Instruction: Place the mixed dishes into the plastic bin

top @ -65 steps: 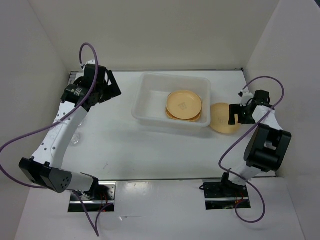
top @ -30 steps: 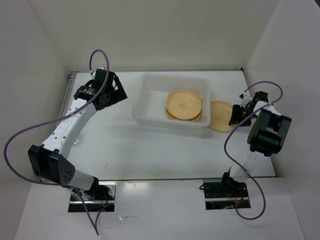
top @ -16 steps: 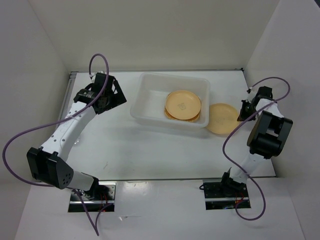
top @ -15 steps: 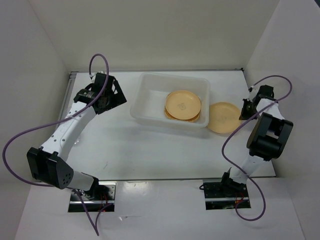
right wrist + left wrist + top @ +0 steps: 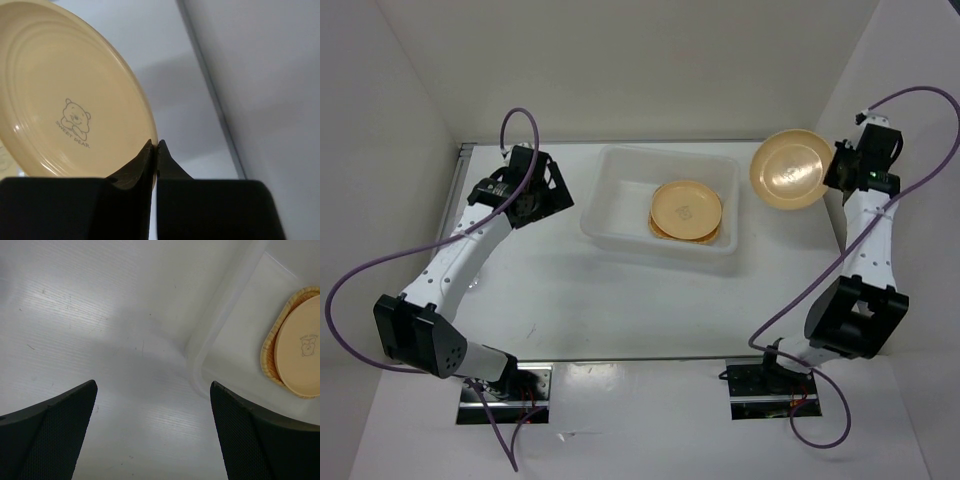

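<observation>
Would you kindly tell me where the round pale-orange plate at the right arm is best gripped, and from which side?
Grip the round pale-orange plate by its thin rim, coming in edge-on from outside. It is wide and shallow, so only the rim fits between two fingers. The right gripper is shut on that rim, holding it tilted in the air.

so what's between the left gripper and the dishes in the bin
Bare table, then the plastic bin's corner wall; the left wrist view shows it.
</observation>
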Controlling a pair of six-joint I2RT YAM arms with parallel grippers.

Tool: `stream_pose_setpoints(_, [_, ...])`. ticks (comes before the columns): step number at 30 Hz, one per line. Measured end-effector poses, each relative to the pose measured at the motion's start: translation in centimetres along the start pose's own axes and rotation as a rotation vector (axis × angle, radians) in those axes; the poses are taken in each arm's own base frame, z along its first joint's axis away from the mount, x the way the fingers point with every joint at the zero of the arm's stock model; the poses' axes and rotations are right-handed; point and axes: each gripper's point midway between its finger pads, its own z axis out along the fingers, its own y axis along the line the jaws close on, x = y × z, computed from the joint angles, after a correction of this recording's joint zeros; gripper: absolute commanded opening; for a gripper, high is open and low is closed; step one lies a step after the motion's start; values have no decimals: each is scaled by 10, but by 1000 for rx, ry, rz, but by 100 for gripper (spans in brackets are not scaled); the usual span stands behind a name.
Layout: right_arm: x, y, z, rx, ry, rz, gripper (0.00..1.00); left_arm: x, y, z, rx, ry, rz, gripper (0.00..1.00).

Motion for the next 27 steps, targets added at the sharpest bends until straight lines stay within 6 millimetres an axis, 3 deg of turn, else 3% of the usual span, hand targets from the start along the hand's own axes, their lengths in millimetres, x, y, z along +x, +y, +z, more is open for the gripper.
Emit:
stream_pose_setpoints(3, [-20, 39, -9, -139, -45, -24, 0, 0, 2, -1, -8, 0, 3, 100])
stream_pose_setpoints(6, [-36, 97, -22, -296, -89, -98, 0, -3, 6, -4, -20, -10, -1, 100])
stream_pose_setpoints(10, [-21, 184, -39, -498, -80, -231, 0, -12, 22, -13, -46, -33, -34, 100])
stream_pose_setpoints(12, [-5, 215, -38, -573, -46, -281, 0, -19, 31, -20, -57, -52, -55, 100])
stream_pose_setpoints(15, [23, 229, -10, -583, 38, -323, 0, -27, 41, -32, -60, -85, -85, 100])
stream_pose_setpoints(20, [87, 227, 57, -520, 225, -374, 0, -33, 55, -52, -67, -124, -116, 100])
stream_pose_setpoints(23, [108, 233, 68, -508, 268, -427, 0, -33, 63, -58, -84, -134, -127, 100])
stream_pose_setpoints(27, [110, 251, 62, -521, 243, -478, 0, -29, 74, -59, -115, -130, -138, 100])
